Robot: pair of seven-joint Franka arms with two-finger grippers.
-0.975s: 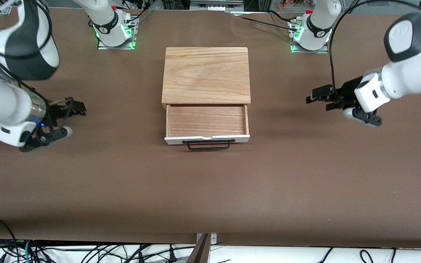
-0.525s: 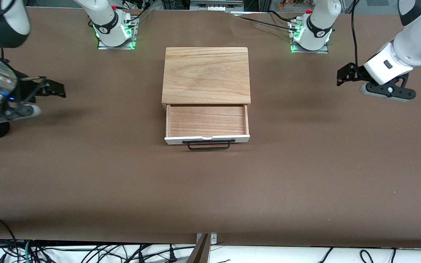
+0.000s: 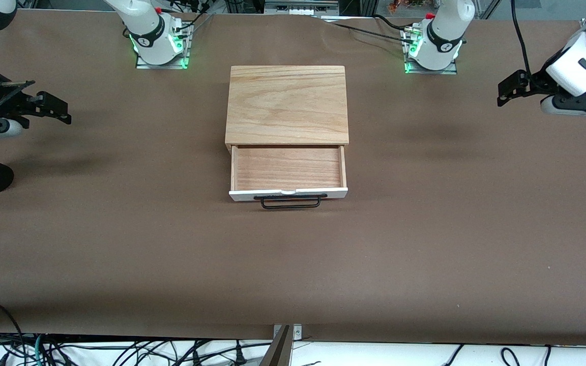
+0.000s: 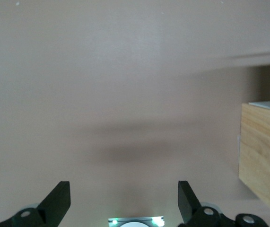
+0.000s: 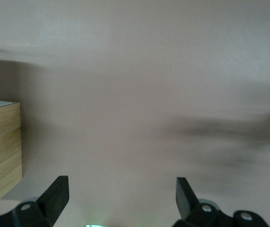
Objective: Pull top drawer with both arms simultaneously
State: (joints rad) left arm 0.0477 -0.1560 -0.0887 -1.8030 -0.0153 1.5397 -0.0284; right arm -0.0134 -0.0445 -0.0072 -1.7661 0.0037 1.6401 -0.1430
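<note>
The top drawer stands pulled out of the light oak cabinet, with its reddish-brown inside showing. Its white front panel and black wire handle face the front camera. My left gripper is open and empty, up over the table toward the left arm's end, well away from the drawer. My right gripper is open and empty, over the table toward the right arm's end. In the left wrist view the gripper points at bare table with the cabinet's side off to one edge. The right wrist view shows the same, with the cabinet at its edge.
The two arm bases with green lights stand at the table's edge farthest from the front camera. Cables lie below the table's near edge. Brown table surface spreads round the cabinet.
Both grippers have drawn away from the cabinet toward their own ends of the table and toward the bases. The drawer has not moved.
</note>
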